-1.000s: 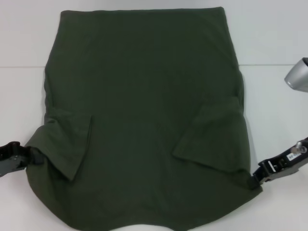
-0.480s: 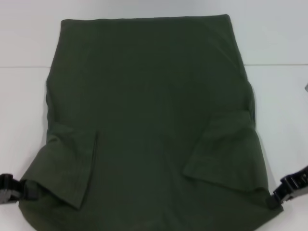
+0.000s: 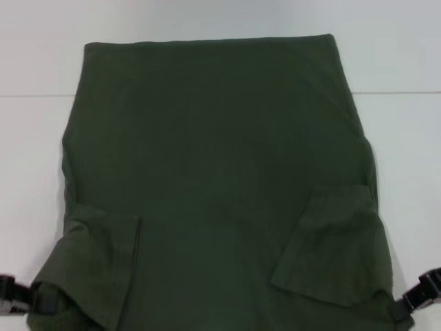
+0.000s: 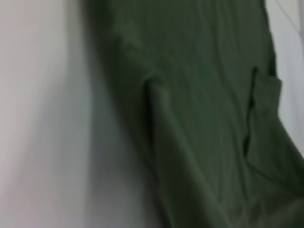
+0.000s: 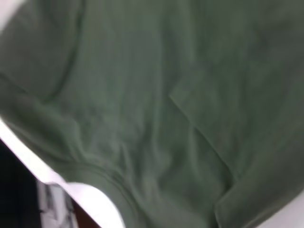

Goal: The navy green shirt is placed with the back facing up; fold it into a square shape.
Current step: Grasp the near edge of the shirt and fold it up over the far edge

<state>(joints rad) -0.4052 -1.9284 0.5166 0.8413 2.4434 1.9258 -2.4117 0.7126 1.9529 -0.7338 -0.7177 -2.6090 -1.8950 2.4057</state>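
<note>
I see the navy green shirt (image 3: 220, 179) spread plain side up across the white table (image 3: 400, 62), both sleeves folded inward. My left gripper (image 3: 24, 298) clenches its near left corner; my right gripper (image 3: 412, 301) grips the near right corner.
</note>
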